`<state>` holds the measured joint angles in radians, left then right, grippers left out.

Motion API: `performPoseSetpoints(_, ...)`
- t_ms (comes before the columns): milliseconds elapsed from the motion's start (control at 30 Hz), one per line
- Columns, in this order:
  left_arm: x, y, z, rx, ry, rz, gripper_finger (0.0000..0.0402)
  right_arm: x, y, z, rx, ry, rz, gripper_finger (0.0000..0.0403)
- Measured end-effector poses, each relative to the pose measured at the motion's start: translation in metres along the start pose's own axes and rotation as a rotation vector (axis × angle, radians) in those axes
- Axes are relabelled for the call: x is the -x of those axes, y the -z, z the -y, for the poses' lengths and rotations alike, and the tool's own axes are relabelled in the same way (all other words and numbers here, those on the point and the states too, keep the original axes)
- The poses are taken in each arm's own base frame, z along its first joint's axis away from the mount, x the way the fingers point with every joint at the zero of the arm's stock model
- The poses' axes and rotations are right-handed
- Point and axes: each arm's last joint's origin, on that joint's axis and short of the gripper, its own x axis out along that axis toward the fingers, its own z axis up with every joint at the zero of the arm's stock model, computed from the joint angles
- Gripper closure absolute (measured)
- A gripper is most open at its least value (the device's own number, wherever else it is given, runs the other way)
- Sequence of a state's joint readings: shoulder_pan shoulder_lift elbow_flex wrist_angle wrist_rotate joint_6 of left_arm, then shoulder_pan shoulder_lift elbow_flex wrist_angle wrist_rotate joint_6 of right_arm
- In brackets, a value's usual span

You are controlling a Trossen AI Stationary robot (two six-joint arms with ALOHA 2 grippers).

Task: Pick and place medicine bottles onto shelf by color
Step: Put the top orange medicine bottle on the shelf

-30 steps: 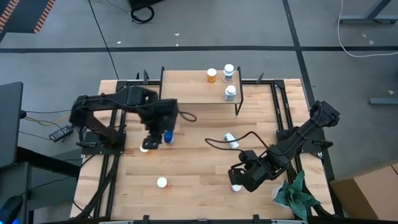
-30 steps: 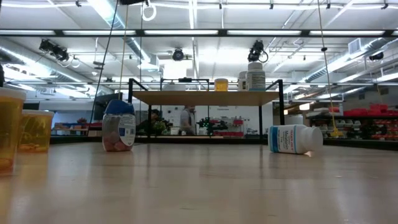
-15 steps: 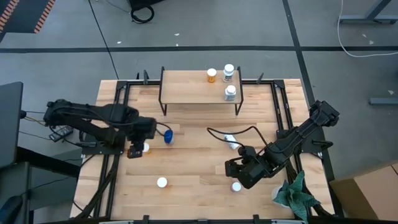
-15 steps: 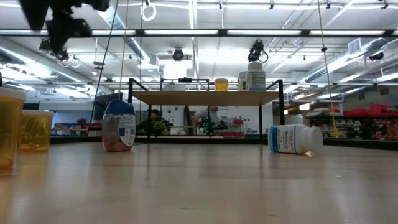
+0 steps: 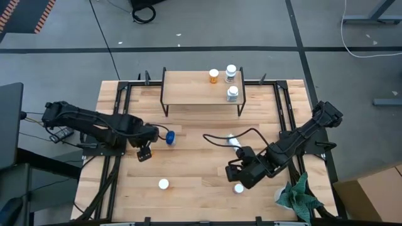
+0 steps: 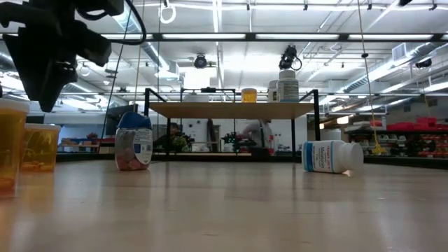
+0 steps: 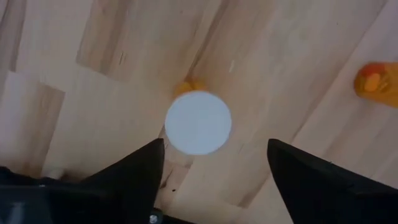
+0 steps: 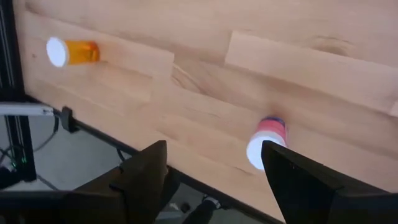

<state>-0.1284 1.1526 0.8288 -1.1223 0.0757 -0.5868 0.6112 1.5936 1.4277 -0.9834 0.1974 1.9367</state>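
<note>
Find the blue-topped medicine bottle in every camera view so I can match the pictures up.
High view: the blue-topped bottle stands on the table left of centre, below the left end of the shelf in the picture.
Low view: it stands left of centre, by the shelf's left leg.
Left wrist view: not in it.
Right wrist view: not in it.
Shared landmark: the shelf, which shows in the high and low views only.

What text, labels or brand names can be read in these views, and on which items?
None can be read.
Lying white bottle: blue label print, too blurred.
Blue-topped bottle: white label, print too small.
White bottles on the shelf: labels too small.
Orange bottles: no print visible.
</note>
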Motion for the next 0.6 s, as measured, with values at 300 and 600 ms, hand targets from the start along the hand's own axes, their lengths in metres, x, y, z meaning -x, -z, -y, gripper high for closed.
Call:
performPoseSetpoints(300, -0.021, 0.000, -0.003, 0.055, -0.064, -0.051, 0.0068, 0.001, 0.003, 0.001, 0.068, -0.004, 0.006, 0.0132)
performPoseSetpoints(600, -0.039, -0.001, -0.004, 0.118, -0.061, -0.037, 0.0067, 0.001, 0.004, 0.001, 0.068, -0.004, 0.004, 0.0132)
